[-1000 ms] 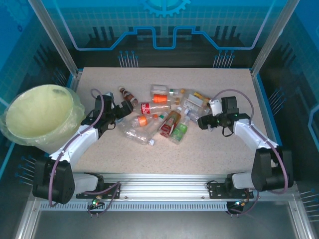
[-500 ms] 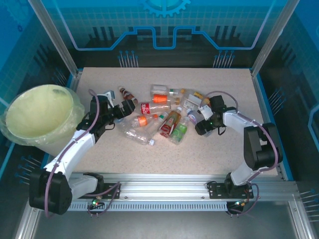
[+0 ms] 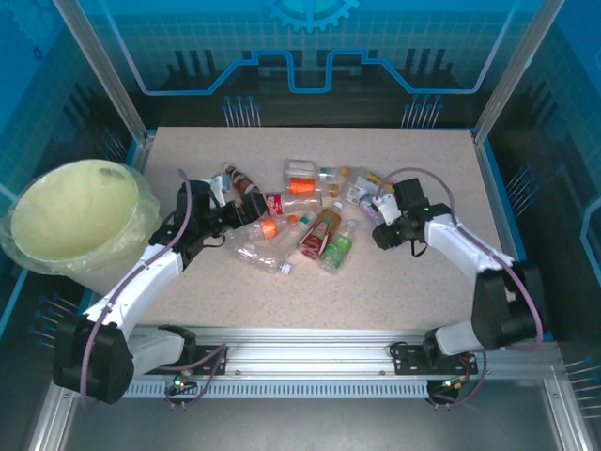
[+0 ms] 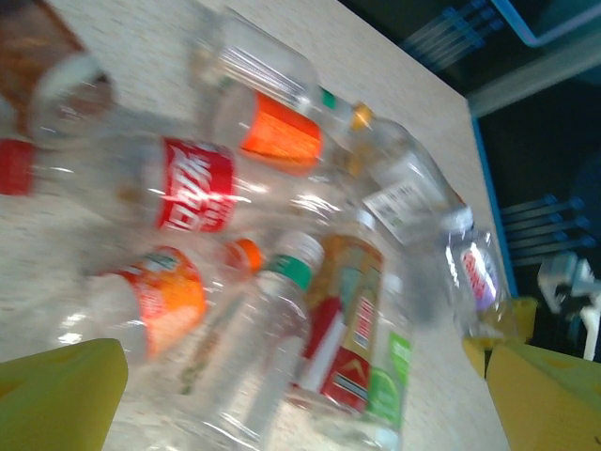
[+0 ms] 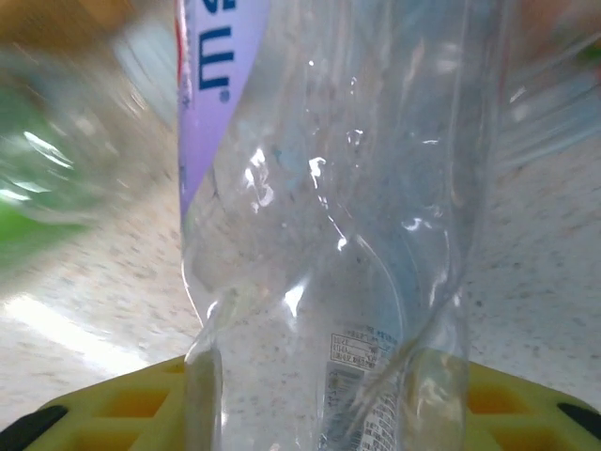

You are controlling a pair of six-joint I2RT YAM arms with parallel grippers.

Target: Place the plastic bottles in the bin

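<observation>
Clear plastic with a purple label, the bottle (image 5: 329,235) lay at the right edge of the pile (image 3: 310,211). Its long axis ran straight out from the right gripper (image 3: 383,224), whose jaws appeared clamped on its creased lower end; the bin (image 3: 80,216) stood far to the left, nearer the left gripper (image 3: 240,210), whose jaws were wide apart at the pile's left end. One second earlier the right gripper was open and already at the edge of the pile, and the left one was further from it.
</observation>
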